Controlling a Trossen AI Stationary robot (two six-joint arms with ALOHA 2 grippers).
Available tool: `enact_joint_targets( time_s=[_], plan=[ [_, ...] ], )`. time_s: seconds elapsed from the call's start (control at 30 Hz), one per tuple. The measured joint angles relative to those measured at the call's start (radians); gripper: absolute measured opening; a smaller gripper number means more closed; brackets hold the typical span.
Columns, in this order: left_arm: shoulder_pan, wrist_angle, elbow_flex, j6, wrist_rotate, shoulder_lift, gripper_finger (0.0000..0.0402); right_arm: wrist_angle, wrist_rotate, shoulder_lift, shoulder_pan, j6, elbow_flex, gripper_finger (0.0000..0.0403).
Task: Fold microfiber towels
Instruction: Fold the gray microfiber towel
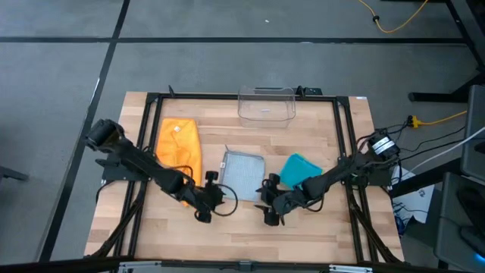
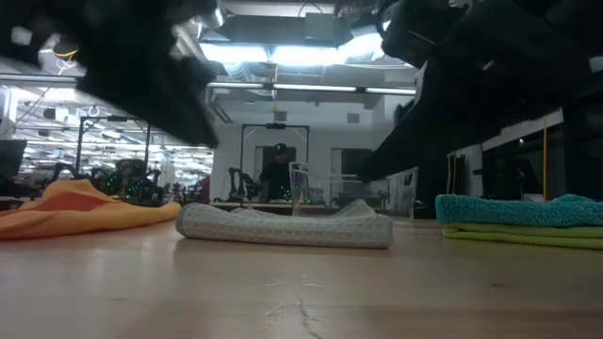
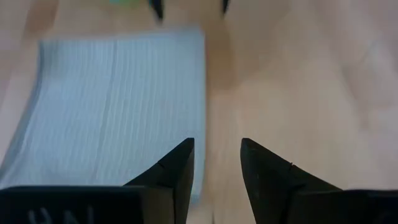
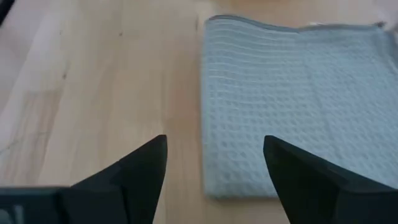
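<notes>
The light grey towel (image 1: 242, 171) lay folded flat in the middle of the bench (image 1: 318, 231), a neat rectangle in the high view and a low, doubled pad in the low view; nothing held it. The left gripper (image 1: 206, 203) hung just off its near left corner, the right gripper (image 1: 270, 209) just off its near right corner; both sets of fingers stood apart and empty, the left ones (image 3: 175, 171) narrowly parted, the right ones (image 4: 144, 167) wide, with bare wood between them.

The orange towel (image 1: 179, 141) lay loose and rumpled on the left side of the bench, partly under the left arm; the teal blue towel (image 1: 298, 170) sat folded on the right, and the low view showed it stacked on the lime green towel (image 2: 523, 233). The clear plastic bin (image 1: 266, 105) stood at the far edge.

By my reading, the grey towel's fold was only part done; 2 of 4 looked finished. The next move would call for pinching the grey one's 2 near corners and folding it once more.
</notes>
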State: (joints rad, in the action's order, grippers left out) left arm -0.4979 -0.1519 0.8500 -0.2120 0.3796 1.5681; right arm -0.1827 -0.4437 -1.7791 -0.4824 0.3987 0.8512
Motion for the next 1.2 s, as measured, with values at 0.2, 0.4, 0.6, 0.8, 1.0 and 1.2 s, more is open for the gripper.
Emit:
enact_joint_targets(
  time_s=[0.2,0.4,0.6,0.8,1.0,1.2],
  plan=[
    [-0.016,0.023,0.001,-0.049,0.098,0.088,0.0122,0.005,0.027,-0.092,0.001,-0.165,0.087,0.0259],
    [0.005,0.005,0.001,-0.098,0.074,0.103,0.0145,0.1,0.028,-0.129,0.022,-0.108,0.12,0.0259],
    [0.023,0.008,0.001,-0.095,0.025,0.111,0.0185,0.129,0.027,-0.127,0.036,-0.068,0.12,0.0259],
    [0.029,0.008,0.0,-0.085,0.056,0.201,0.02,0.151,0.027,-0.127,0.037,-0.061,0.121,0.0259],
    [0.027,0.02,0.005,-0.073,0.102,0.234,0.02,0.162,0.05,-0.151,0.045,-0.062,0.122,0.0259],
    [0.032,0.015,0.004,-0.071,0.091,0.239,0.0197,0.147,0.058,-0.175,0.048,-0.036,0.124,0.0257]
  ],
)
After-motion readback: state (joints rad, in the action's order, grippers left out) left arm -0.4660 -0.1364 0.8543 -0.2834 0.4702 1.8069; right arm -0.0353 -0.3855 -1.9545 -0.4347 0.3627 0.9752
